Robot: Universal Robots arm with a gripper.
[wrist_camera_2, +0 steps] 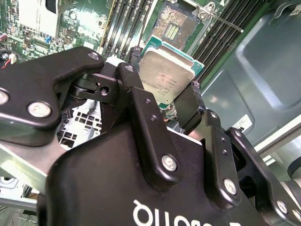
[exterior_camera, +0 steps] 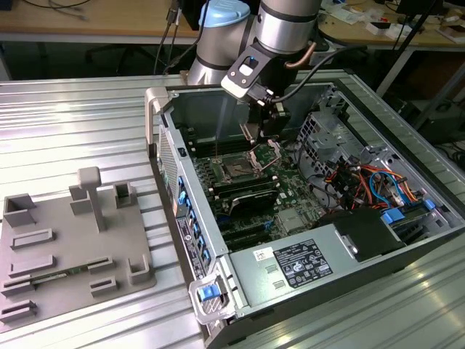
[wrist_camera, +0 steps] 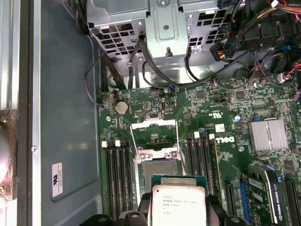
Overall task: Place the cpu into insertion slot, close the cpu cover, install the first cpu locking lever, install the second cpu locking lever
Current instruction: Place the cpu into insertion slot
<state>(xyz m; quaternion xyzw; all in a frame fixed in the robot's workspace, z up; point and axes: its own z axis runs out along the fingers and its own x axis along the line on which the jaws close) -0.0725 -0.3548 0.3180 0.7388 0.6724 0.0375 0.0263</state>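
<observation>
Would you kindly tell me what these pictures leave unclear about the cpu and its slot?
- The cpu: the picture's edge cuts it off in the first wrist view; its underside faces away in both wrist views.
- The insertion slot: the cpu covers one edge in the first wrist view.
- The hand: it hides two cpu edges in the second wrist view.
- The cpu cover: its hinge is too small in the exterior view.

Bright, even overhead light; glare streaks on the metal table [exterior_camera: 87, 116] beside the computer case [exterior_camera: 174, 189] (exterior view), case interior shadowed, soft sheen on the cpu [wrist_camera_2: 165, 77].
</observation>
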